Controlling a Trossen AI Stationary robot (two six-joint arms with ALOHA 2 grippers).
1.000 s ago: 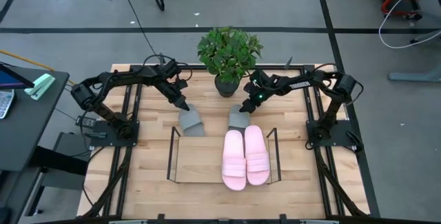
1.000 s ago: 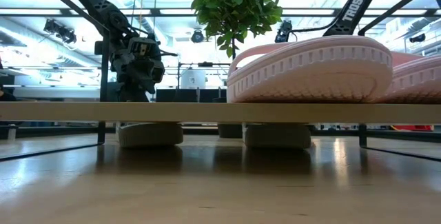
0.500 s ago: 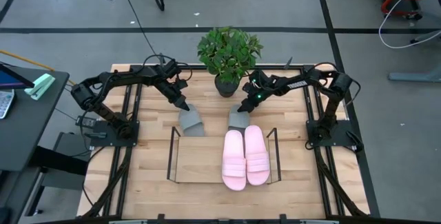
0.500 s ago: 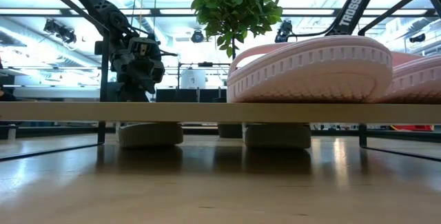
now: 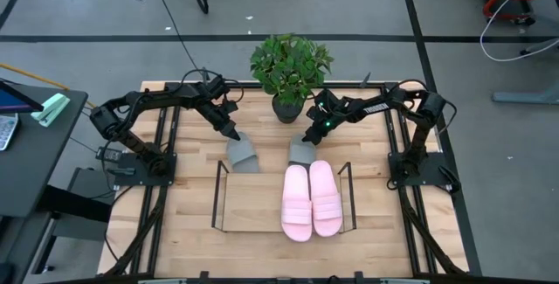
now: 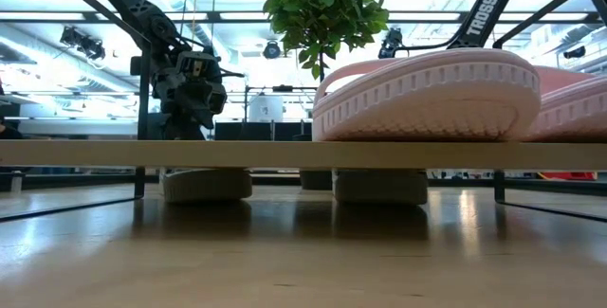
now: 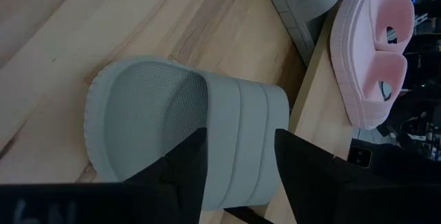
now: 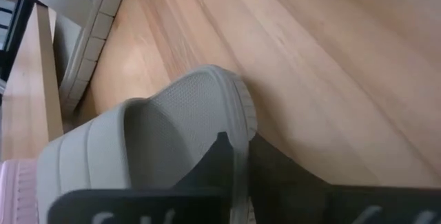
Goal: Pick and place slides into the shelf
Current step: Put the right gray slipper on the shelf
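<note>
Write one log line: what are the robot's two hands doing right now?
left gripper: open, held still above left grey slide | right gripper: shut on right grey slide rim | pink slides: on shelf

The word "TROSSEN" was written in white letters on a dark robot arm (image 6: 486,3), near the top right of the low view. Some pale marks showed on the dark body of the left tool and the right tool in the wrist views, but they were too cut off to read. No other words or numbers could be read.
</note>
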